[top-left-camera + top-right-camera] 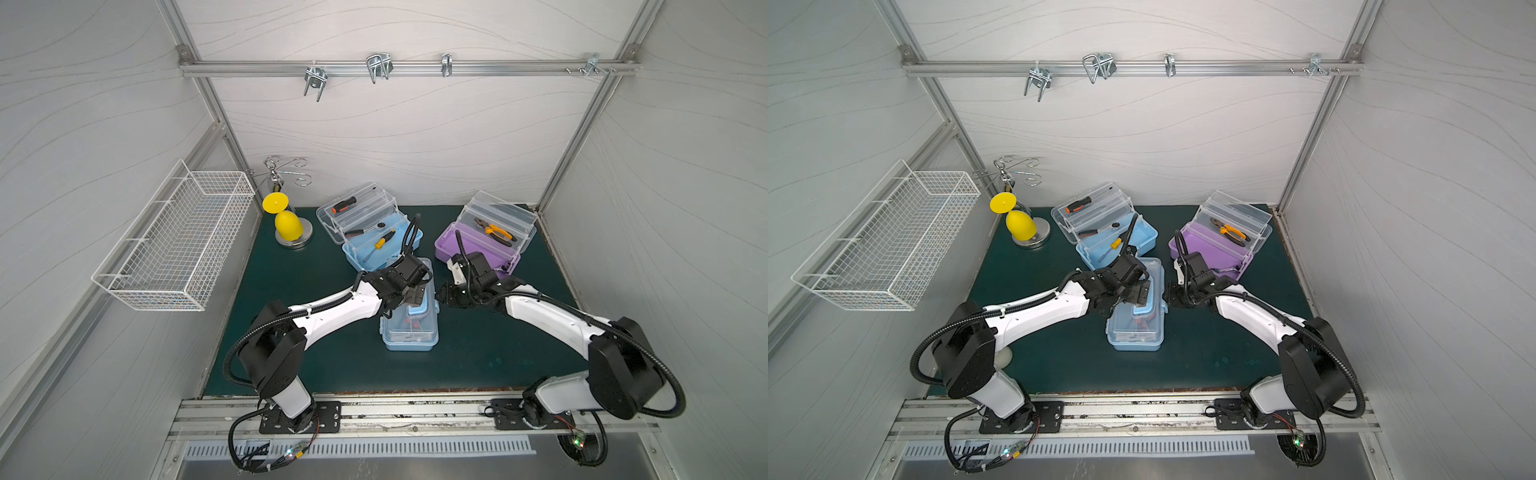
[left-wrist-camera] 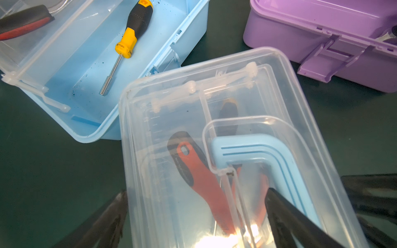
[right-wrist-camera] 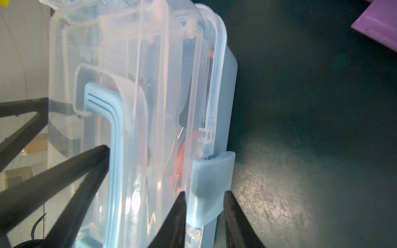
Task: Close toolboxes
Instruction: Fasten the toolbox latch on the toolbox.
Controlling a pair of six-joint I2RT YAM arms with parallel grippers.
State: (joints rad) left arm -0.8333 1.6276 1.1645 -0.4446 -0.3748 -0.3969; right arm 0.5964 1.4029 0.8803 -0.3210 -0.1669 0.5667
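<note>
Right fingers [image 3: 178, 219] stand narrowly parted either side of the latch [image 3: 211, 189] of the nearest toolbox [image 1: 409, 332].
Whether they pinch it, I cannot tell; it wants pressing flat until it seats. Left fingers [image 2: 285, 214], spread wide and empty, rest one tip by the handle [image 2: 257, 146]. Bare surface [image 1: 353, 370] flanks this box; beyond it crowd the open blue toolbox [image 1: 357, 257] and the open purple toolbox [image 1: 461, 245].
</note>
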